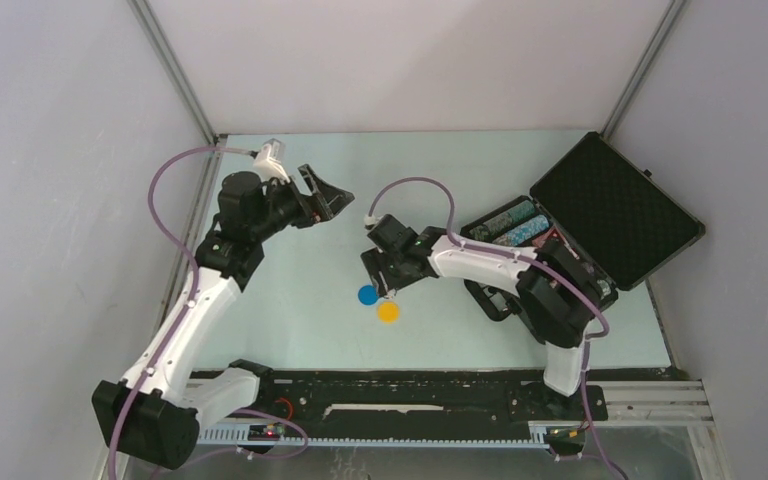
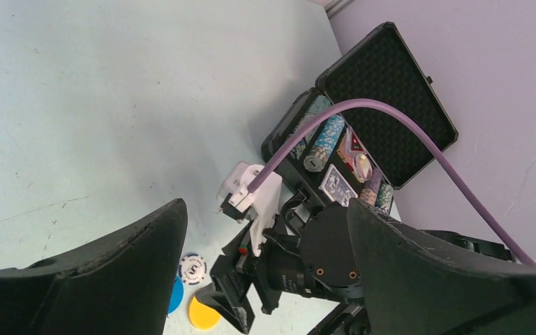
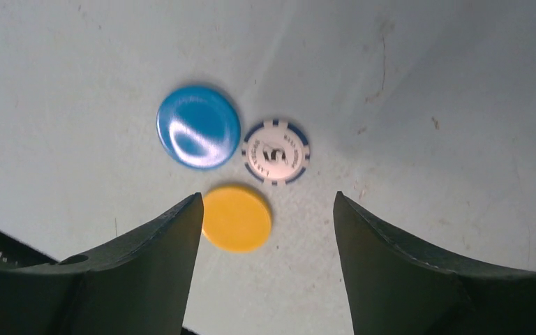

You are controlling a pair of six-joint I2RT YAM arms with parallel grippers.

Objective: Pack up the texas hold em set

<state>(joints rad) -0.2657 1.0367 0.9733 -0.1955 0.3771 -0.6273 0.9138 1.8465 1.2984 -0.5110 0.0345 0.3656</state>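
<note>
The black case [image 1: 615, 205] lies open at the right, lid back, with rows of chips [image 1: 513, 224] in its foam base. In the left wrist view it holds chip rows [image 2: 324, 136], a blue-backed card deck [image 2: 338, 185], a red triangular marker [image 2: 351, 145] and a clear disc [image 2: 363, 167]. On the table lie a blue disc [image 3: 198, 127], a white-and-blue chip [image 3: 276, 151] and a yellow disc [image 3: 237, 218]. My right gripper [image 3: 266, 200] hangs open just above them with nothing between its fingers; the yellow disc sits beside its left finger. My left gripper [image 1: 326, 200] is raised at the back left, open and holding nothing.
The right arm [image 1: 480, 262] stretches from the case side toward the table's middle, its purple cable [image 2: 391, 118] arching over the case. Grey walls and metal posts [image 1: 175, 70] close in the table on three sides. A black rail [image 1: 390, 395] runs along the near edge.
</note>
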